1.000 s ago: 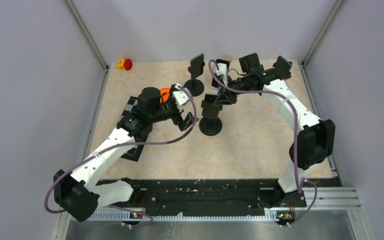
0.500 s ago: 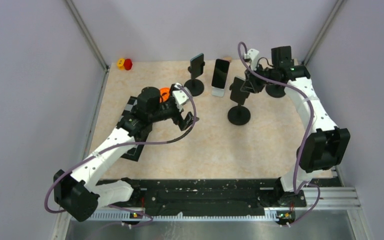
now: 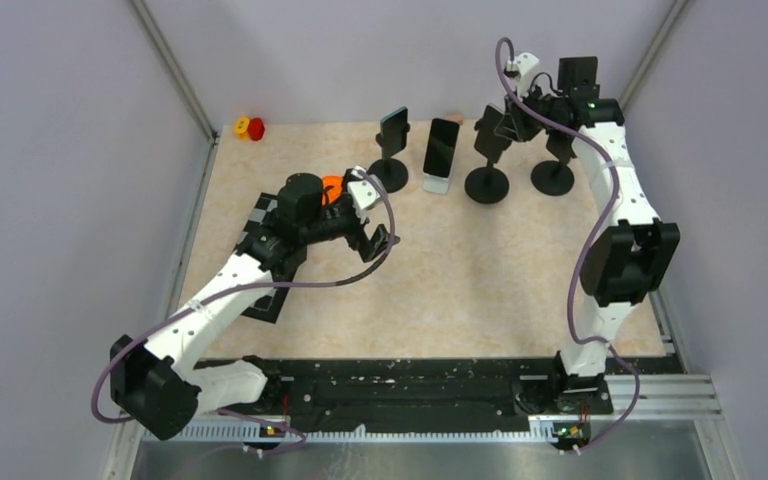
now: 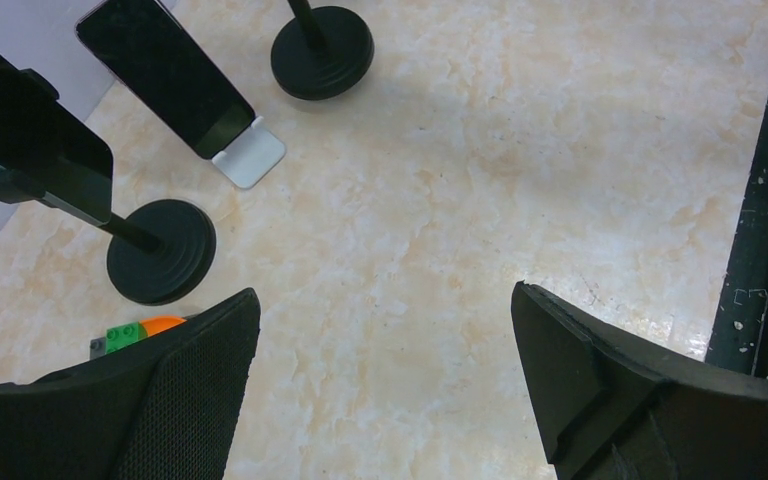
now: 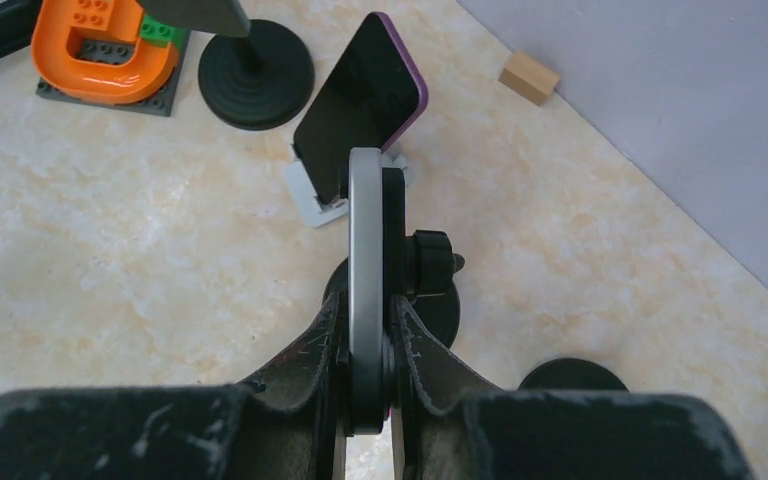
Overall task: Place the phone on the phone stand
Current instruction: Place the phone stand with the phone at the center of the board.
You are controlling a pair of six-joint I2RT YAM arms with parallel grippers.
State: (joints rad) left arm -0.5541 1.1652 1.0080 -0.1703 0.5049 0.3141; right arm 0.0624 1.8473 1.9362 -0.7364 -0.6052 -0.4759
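Observation:
My right gripper (image 3: 501,124) (image 5: 367,305) is shut on a grey-edged phone (image 5: 365,250) seen edge-on, together with the black holder (image 5: 422,262) of a round-based phone stand (image 3: 487,185). The stand's base rests on the table at the back right. A second phone (image 3: 441,148) (image 5: 360,105) leans on a small white stand (image 4: 250,160). My left gripper (image 3: 372,240) (image 4: 383,295) is open and empty, low over bare table left of centre.
Another black stand with a phone (image 3: 392,130) stands back centre, and one more stand (image 3: 552,177) at the far right. An orange brick piece (image 5: 110,50) lies on a dark plate by my left arm. A wooden block (image 5: 528,77) and a red-yellow toy (image 3: 250,127) lie by the back wall.
My right arm has carried the stand with the phone from the table's middle to the back right, beside the far-right stand. The left arm has not moved.

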